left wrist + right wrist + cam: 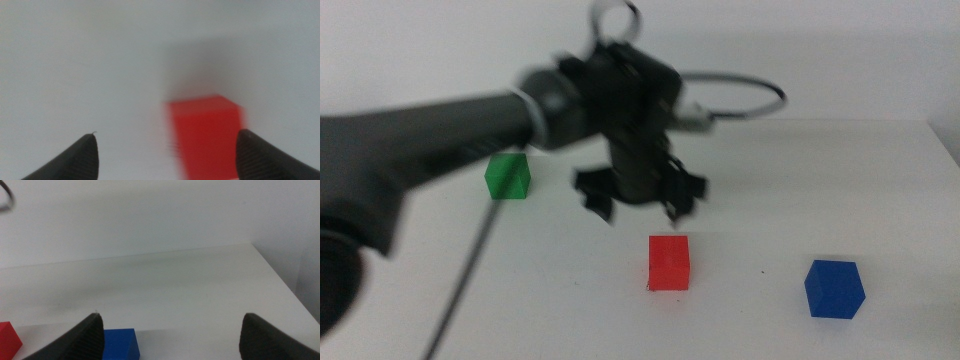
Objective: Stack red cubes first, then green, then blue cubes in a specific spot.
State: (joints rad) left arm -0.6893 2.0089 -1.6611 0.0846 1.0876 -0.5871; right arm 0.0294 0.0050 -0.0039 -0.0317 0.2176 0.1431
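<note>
left end effector [638,208] over red cube [669,262], jaws spread, holding nothing.
red cube sits mid tabletop [770,180], just below and right of the blurred jaws; green cube [507,176] far left, blue cube [834,288] near right. right end effector [170,335] released too, out of middle view, blue cube by one jaw.

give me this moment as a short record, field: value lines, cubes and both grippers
red cube: alone on the table, near front centre, nothing stacked on it
green cube: on table, far left, apart from the others
blue cube: on table, front right, apart
left gripper: open, above table just behind red cube, image blurred
right gripper: open, empty, out of the middle view
stack: not begun
</note>
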